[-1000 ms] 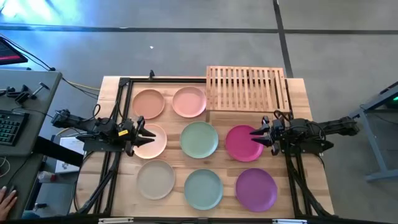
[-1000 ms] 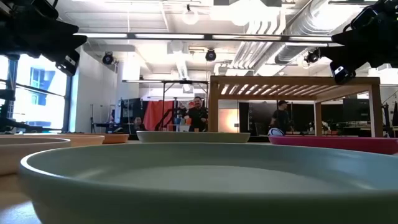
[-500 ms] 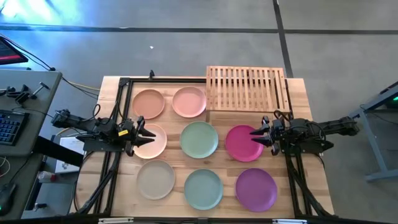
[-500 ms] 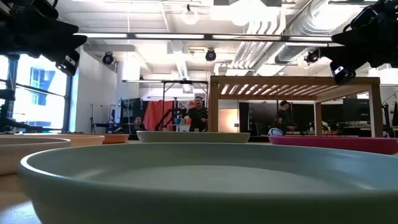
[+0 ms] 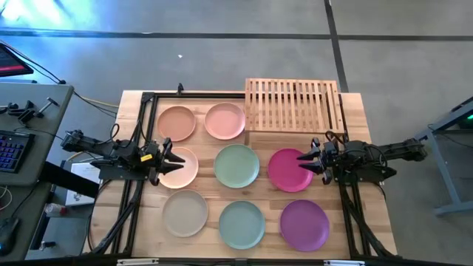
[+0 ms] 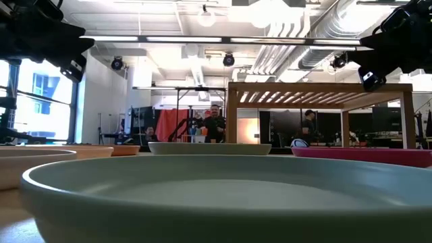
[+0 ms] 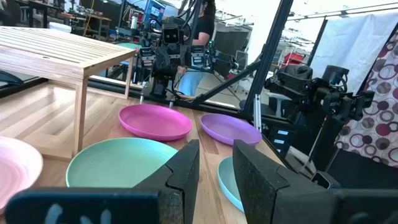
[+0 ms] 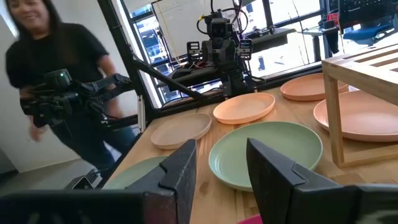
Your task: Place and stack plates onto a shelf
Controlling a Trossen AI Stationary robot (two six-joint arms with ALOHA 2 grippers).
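Several round plates lie flat on the plank table in three rows: peach [image 5: 177, 123] and pink [image 5: 225, 120] at the far side; another peach [image 5: 182, 168], mint green [image 5: 236, 165] and magenta [image 5: 288, 170] in the middle; beige [image 5: 185, 213], teal [image 5: 242, 224] and purple [image 5: 304, 224] at the near side. The slatted wooden shelf [image 5: 294, 106] stands on its short legs at the far right and carries nothing. My left gripper [image 5: 176, 160] hangs level and open above the middle peach plate, fingers [image 7: 186, 168] apart. My right gripper [image 5: 304, 161] hangs level and open above the magenta plate.
Black frame rails [image 5: 140, 140] run along the table's left and right sides beside the arm bases. A desk with a keyboard [image 5: 11, 151] stands left of the table. A person [image 8: 50, 68] shows beyond the table's left side in the right wrist view.
Both arms and all the plates stand as before. A person's hand near the desk left of the table has drawn out of the high view.
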